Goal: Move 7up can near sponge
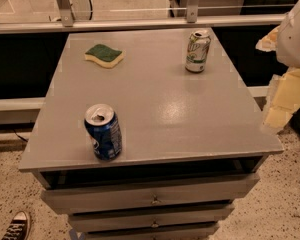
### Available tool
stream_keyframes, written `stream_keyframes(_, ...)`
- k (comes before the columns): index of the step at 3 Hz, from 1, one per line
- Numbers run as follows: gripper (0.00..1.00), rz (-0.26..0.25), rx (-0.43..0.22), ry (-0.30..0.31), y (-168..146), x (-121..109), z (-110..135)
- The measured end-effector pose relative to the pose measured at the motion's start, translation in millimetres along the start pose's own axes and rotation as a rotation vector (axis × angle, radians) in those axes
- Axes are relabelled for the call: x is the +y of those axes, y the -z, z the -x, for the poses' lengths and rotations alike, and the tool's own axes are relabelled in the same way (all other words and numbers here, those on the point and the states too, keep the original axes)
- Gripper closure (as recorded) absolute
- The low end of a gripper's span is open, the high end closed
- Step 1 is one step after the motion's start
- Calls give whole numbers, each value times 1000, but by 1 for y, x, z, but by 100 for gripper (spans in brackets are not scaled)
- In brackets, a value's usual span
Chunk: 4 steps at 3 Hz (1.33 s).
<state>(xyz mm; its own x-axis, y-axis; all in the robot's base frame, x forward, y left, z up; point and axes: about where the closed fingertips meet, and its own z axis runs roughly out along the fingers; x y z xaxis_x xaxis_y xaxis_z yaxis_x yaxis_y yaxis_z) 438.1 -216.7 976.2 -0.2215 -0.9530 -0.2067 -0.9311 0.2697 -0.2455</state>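
Closest to the camera, bottom left corner, is the toe of a black sneaker (15, 226) with white laces on the speckled floor. Right above that you get the drawer fronts (150, 199) of a grey cabinet (155, 104), stacked and with small handles.

On the cabinet top, front left, there's a dark blue soda can (103, 132) standing upright with its tab end open. Far left at the back lies the sponge (104, 55), green side up, flat on the surface. The 7up can (197, 51) stands upright at the back right, well apart from the sponge, with bare grey top between them.

The gripper (281, 104) shows up as a pale yellowish blocky bit hanging off the right side of the cabinet, near the front right corner, under a white rounded arm part (295, 34). It isn't over the top at all and it's touching nothing. The 7up can sits to its left and further back, well apart from it. It's released, wide open.

Behind the cabinet runs a metal rail (140, 23)
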Motion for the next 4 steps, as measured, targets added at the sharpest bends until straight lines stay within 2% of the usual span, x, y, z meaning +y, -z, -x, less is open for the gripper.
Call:
stream_keyframes(1,0,0,0,0,0,0,0)
stream_keyframes(2,0,-29,-17,-15,-6,-7,-3)
stream_keyframes(3,0,-115,-63,-62,-21,-37,-13)
stream_keyframes(4,0,-254,-204,-107,-41,-104,-12)
